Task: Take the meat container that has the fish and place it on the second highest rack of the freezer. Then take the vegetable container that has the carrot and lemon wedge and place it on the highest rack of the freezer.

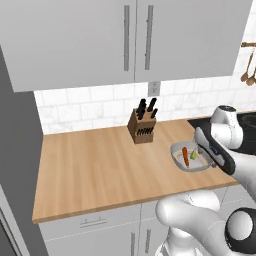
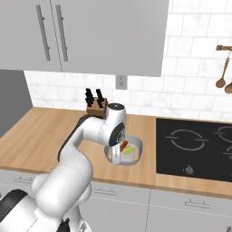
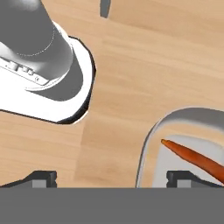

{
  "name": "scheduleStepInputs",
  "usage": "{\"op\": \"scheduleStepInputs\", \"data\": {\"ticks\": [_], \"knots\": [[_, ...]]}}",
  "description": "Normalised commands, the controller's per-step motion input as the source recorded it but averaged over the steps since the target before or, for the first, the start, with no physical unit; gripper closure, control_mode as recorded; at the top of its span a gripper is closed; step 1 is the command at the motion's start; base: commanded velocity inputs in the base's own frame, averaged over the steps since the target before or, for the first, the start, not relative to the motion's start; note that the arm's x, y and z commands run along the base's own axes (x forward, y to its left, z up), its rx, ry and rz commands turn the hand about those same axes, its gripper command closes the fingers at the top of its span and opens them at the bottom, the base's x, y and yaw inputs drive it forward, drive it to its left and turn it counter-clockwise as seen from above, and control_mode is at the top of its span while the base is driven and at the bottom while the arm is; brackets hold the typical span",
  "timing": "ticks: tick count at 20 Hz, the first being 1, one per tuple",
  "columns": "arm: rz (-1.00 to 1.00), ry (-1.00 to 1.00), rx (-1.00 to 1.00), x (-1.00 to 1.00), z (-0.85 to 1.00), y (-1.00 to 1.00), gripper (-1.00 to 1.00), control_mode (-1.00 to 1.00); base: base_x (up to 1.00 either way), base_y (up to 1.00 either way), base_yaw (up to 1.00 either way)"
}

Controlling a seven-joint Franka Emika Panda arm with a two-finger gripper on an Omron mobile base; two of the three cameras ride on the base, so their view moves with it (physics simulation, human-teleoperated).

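Open end effector [image 3: 112, 178] straddles vegetable container [image 3: 146, 151] rim.

A rendered domestic kitchen. A wooden counter [image 1: 100, 165] runs along a wall of white tile backsplash [image 1: 85, 107], with grey wall cabinets [image 1: 130, 35] bearing long bar handles above and grey base cabinets [image 1: 95, 235] below. A wooden knife block [image 1: 142, 125] holding dark-handled knives stands near the wall under an electrical outlet [image 1: 154, 88]. A black cooktop [image 2: 195, 147] with ring markings is set into the counter, and wooden spoons [image 2: 222, 74] hang on the wall above it.
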Motion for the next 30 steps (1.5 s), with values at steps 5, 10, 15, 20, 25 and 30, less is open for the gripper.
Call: {"op": "scheduleStepInputs", "data": {"ticks": [5,10,15,20,25,30], "knots": [[0.0,0.03,0.0,0.51,-0.48,-0.19,-1.0,-1.0,0.0,0.0,0.0],[0.0,0.01,0.01,0.38,-0.58,-0.22,-1.0,-1.0,0.0,0.0,0.0],[0.0,0.0,0.0,0.43,-0.45,0.0,-1.0,-1.0,0.0,0.0,0.0],[0.0,0.0,0.0,0.35,-0.38,-0.01,-1.0,-1.0,0.0,0.0,0.0],[0.0,0.0,0.0,0.19,-0.31,-0.05,-1.0,-1.0,0.0,0.0,0.0],[0.0,0.0,0.0,0.0,-0.19,0.0,-1.0,-1.0,0.0,0.0,0.0]]}}
